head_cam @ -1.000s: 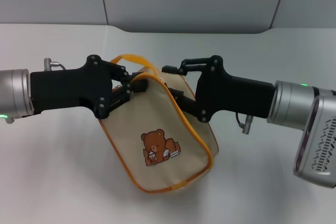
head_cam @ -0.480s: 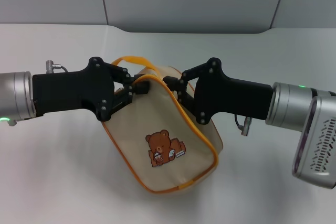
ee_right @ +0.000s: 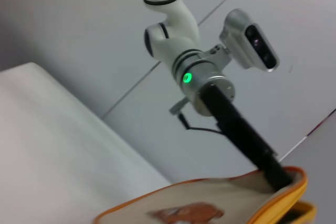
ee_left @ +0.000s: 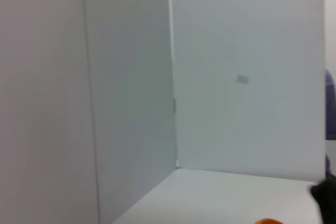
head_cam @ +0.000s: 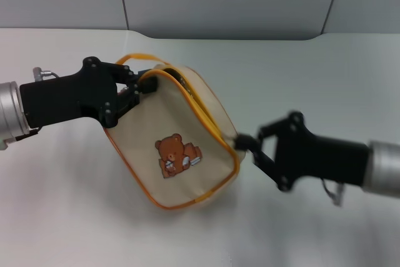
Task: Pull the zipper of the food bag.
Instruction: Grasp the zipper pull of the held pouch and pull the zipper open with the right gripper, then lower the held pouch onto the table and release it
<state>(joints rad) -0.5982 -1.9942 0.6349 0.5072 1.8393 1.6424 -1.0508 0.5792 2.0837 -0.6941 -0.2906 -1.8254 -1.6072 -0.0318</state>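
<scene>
We judge the zip pull to be well underway. The food bag (head_cam: 181, 154) hangs tilted above the tabletop (head_cam: 312, 73), bear print facing us. The zipper (head_cam: 240, 140) tab itself is too small to make out; it seems to sit at the bag's 3 o'clock corner. The right end effector (head_cam: 245, 143) touches that corner, seemingly clenched on the tab. The left end effector (head_cam: 139, 90) is clenched on the bag's 11 o'clock corner, beside the orange strap loop (head_cam: 145, 60). Next, we would draw the right one further toward 4 o'clock while the left anchors.
</scene>
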